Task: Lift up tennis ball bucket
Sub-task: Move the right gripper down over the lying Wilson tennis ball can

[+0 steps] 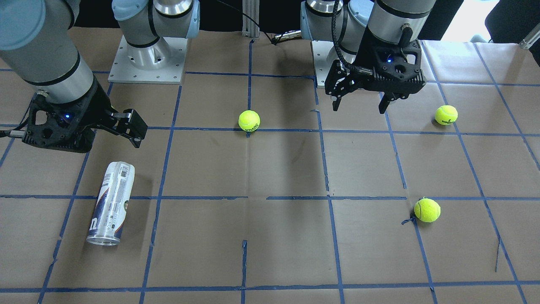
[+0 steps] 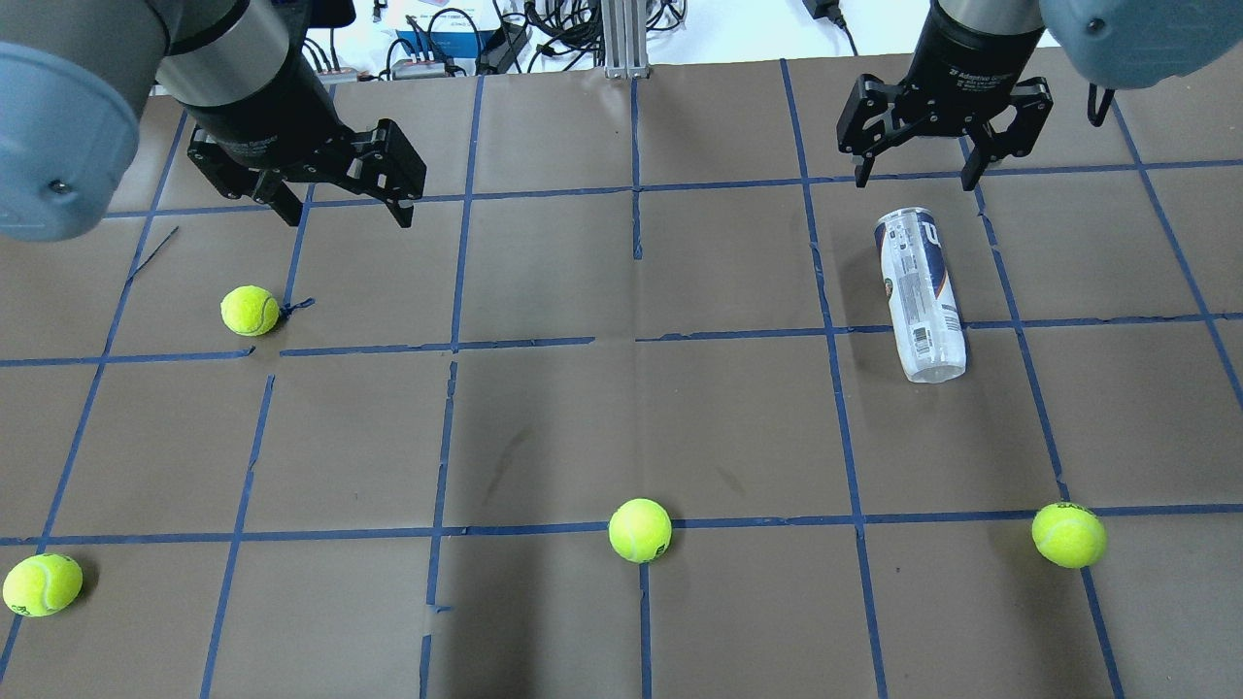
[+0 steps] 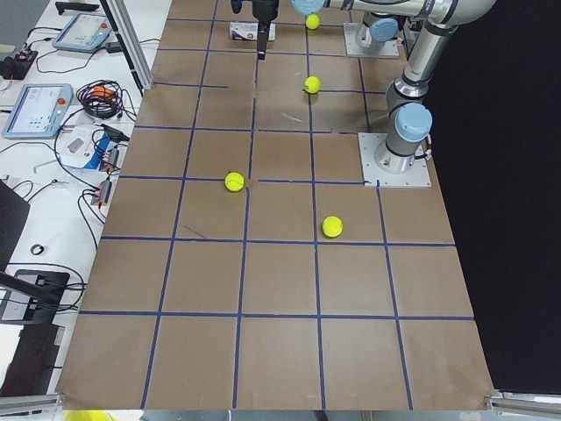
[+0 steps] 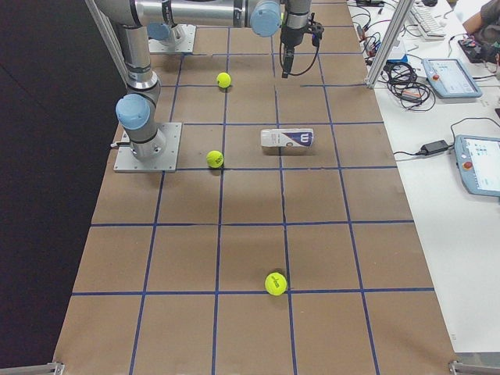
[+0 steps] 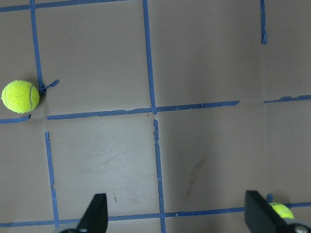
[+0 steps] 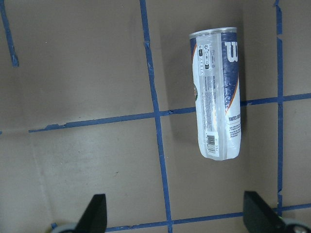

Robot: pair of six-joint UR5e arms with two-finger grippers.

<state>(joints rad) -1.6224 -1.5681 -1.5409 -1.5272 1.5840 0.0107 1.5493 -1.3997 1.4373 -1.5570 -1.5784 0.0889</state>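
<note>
The tennis ball bucket (image 2: 920, 291) lies on its side on the brown paper at the far right, a clear can with a white and navy label and a silvery rim. It also shows in the front view (image 1: 110, 202), the right side view (image 4: 287, 139) and the right wrist view (image 6: 217, 92). My right gripper (image 2: 915, 182) is open and empty. It hovers high above the can and does not touch it; its fingertips frame the right wrist view (image 6: 177, 218). My left gripper (image 2: 345, 209) is open and empty at the far left (image 1: 359, 109), far from the can.
Several yellow-green tennis balls lie loose: one by the left gripper (image 2: 250, 311), one at the near left (image 2: 41, 582), one at the near centre (image 2: 639, 529), one at the near right (image 2: 1068, 534). Blue tape lines grid the table. Arm bases (image 1: 147, 59) stand at the robot's side.
</note>
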